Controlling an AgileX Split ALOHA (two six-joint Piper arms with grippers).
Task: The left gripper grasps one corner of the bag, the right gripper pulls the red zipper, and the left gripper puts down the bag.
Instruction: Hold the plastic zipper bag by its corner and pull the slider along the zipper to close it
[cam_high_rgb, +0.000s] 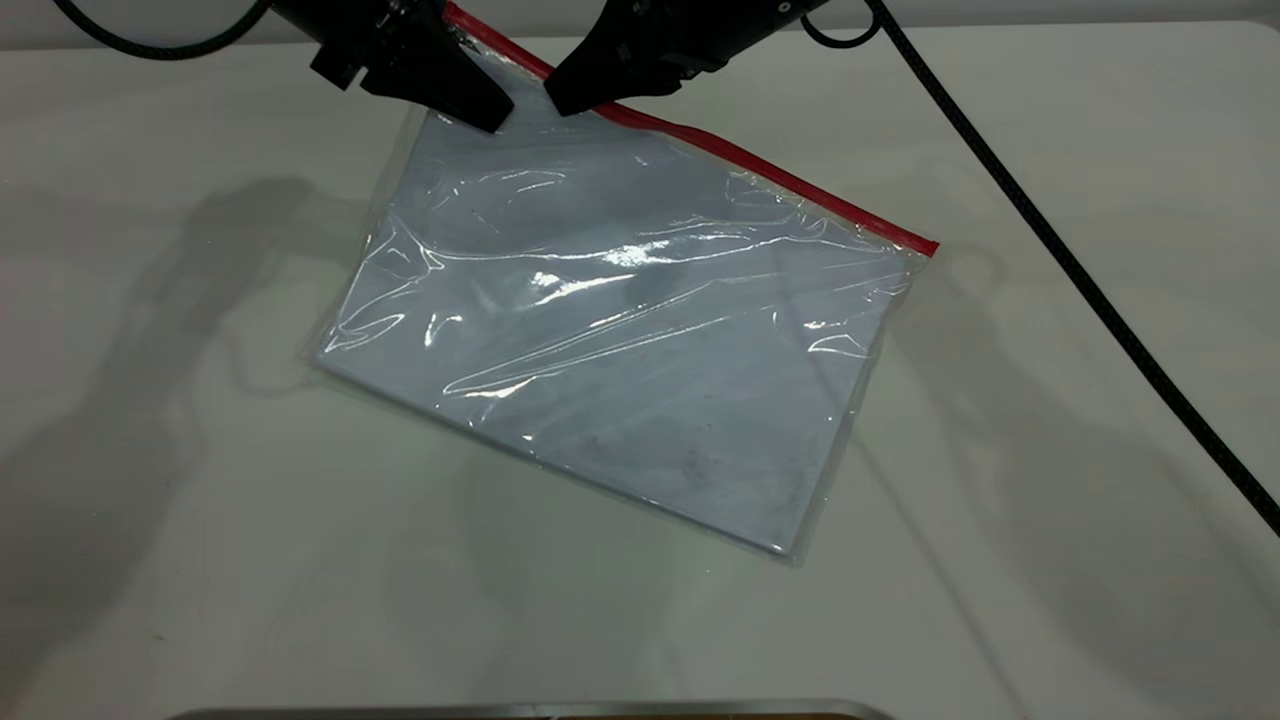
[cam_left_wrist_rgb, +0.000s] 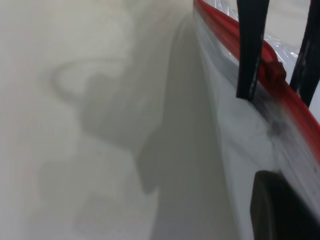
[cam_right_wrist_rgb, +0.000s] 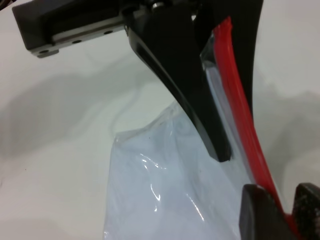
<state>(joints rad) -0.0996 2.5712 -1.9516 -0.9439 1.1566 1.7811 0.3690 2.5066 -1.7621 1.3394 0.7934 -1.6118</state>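
Note:
The clear bag (cam_high_rgb: 620, 330), with white paper inside, lies slanted on the table, its far left corner lifted. The red zipper (cam_high_rgb: 780, 175) runs along its far edge. My left gripper (cam_high_rgb: 488, 115) is shut on the corner of the bag (cam_right_wrist_rgb: 223, 37); its finger (cam_right_wrist_rgb: 190, 85) shows in the right wrist view. My right gripper (cam_high_rgb: 565, 98) is right beside it on the strip. Its fingers (cam_left_wrist_rgb: 250, 50) stand on either side of the small red slider tab (cam_left_wrist_rgb: 275, 71). In its own view the right gripper (cam_right_wrist_rgb: 285, 205) has the red strip between its fingers.
A thin black cable (cam_high_rgb: 1080, 270) runs from the right gripper across the table's right side. A metal edge (cam_high_rgb: 520, 712) shows at the near edge. The pale table (cam_high_rgb: 200, 500) surrounds the bag.

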